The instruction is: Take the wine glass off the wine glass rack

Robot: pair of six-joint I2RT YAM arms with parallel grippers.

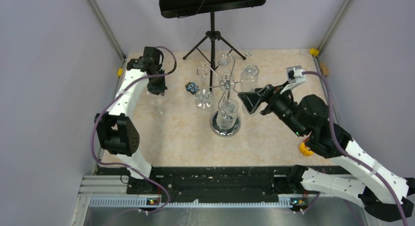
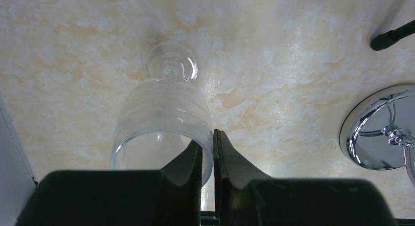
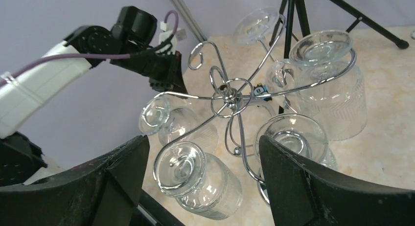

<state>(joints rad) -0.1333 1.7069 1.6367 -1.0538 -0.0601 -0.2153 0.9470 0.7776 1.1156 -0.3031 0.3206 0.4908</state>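
We saw the left pincer (image 2: 209, 140) drawn narrow, nipping the rim of the wine glass (image 2: 161, 113). One black finger (image 2: 188, 162) sat inside the bowl and the other just outside it. The wine glass was mouth up and foot down, over the far left part of the table (image 1: 181, 143), well apart from the wine glass rack (image 1: 225, 84). We could not tell whether its foot touched the table.

The rack stood near the middle of the table on its round mirror base. Several other glasses (image 3: 195, 179) hung upside down by their feet from its curled arms.

The right pincer (image 3: 203, 143) was spread wide and held nothing. It hovered just to the right of the rack, level with the hook arms and pointed at them. In its own camera the rack's hub and two of the hanging glasses showed between its fingers.

Beyond the rack, at the far edge, stood a black music stand (image 1: 211, 1) on a tripod.
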